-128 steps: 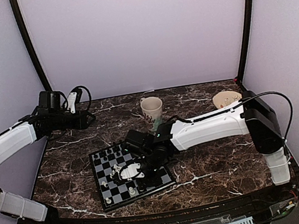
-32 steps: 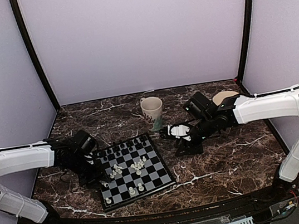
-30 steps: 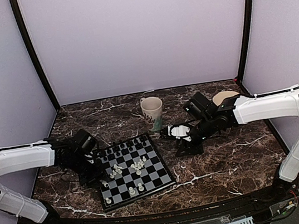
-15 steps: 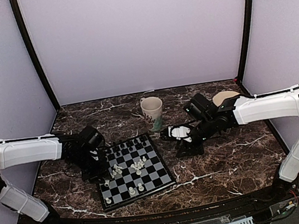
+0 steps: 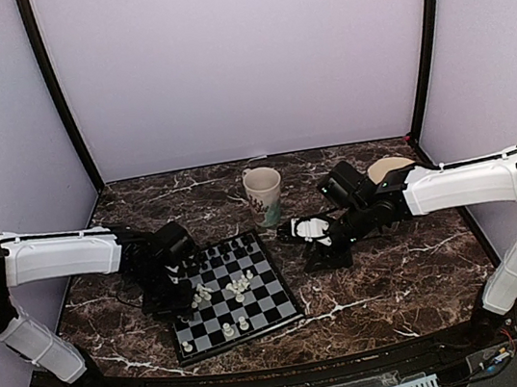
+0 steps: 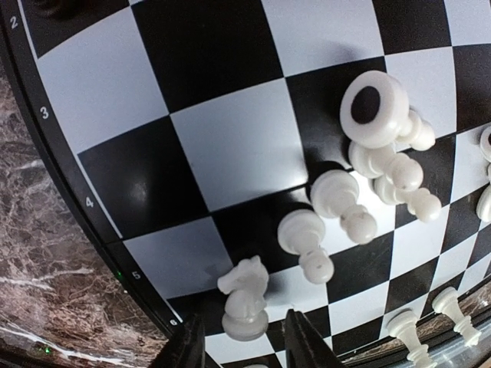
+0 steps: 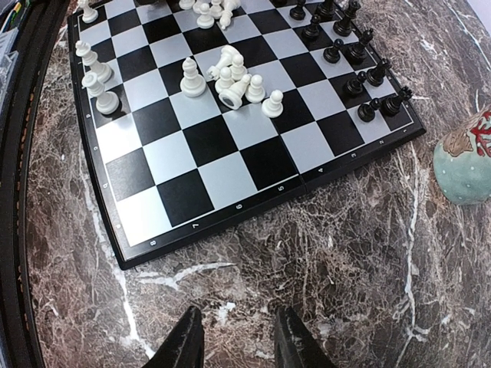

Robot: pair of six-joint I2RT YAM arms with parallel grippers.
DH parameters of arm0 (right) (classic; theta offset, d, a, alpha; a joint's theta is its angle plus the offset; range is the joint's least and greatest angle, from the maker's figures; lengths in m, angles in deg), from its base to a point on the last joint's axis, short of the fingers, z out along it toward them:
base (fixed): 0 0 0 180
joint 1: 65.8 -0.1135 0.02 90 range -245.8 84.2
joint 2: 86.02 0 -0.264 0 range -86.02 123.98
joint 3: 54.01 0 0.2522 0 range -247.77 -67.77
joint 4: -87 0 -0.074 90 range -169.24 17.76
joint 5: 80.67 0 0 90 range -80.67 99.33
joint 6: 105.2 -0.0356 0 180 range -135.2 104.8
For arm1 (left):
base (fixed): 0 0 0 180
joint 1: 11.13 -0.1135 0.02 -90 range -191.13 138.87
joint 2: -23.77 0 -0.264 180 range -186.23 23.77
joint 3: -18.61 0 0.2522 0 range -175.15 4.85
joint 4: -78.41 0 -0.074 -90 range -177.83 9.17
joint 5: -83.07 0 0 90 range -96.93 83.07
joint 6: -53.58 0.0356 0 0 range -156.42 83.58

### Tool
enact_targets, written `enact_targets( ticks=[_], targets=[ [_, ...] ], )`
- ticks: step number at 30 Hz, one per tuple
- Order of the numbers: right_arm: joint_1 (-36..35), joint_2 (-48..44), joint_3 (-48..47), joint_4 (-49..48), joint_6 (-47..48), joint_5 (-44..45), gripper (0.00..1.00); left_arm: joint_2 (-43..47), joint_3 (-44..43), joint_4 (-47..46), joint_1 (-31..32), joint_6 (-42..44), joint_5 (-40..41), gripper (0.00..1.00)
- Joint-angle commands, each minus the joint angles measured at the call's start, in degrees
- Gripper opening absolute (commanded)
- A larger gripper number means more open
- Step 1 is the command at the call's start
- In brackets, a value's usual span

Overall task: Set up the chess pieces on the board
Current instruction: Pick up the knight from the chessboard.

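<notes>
The board [image 5: 250, 334] lies at the front centre of the marble table. Black chess pieces [image 5: 214, 252] stand along its far edge. White chess pieces [image 5: 239, 284] lie jumbled in a heap at its middle, and a few stand near the front edge [image 5: 228, 330]. My left gripper [image 5: 180, 291] hovers over the board's left side. In the left wrist view it [image 6: 245, 322] is open, with a white knight [image 6: 245, 295] standing between its fingers. My right gripper [image 5: 317, 248] is open and empty over bare marble right of the board [image 7: 207, 180], as the right wrist view [image 7: 239, 326] shows.
A cream mug [image 5: 263, 190] stands behind the board, with a teal print on it, also seen in the right wrist view [image 7: 464, 165]. A cream dish [image 5: 391, 171] sits at the back right. Walls enclose the table.
My left arm has swung from the back left to the board and has slid right over its left side in the last second. My right arm left the board earlier and now stays still.
</notes>
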Motion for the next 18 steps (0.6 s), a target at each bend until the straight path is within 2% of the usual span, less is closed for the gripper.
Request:
enact_targets(
  ticks=[1,11,18],
  targets=[
    [0.25,0.44,-0.06,-0.48,0.32,-0.89,0.32,-1.08,-1.80,3.15,0.87,1.10,3.23,0.37],
    [0.24,0.24,0.25,-0.55,0.43,-0.30,0.32,-3.66,-2.89,2.88,1.32,2.30,3.80,0.30],
    [0.27,0.58,0.06,-0.55,0.42,-0.67,0.31,-4.00,-2.33,2.42,1.41,3.19,2.60,0.16]
  ],
)
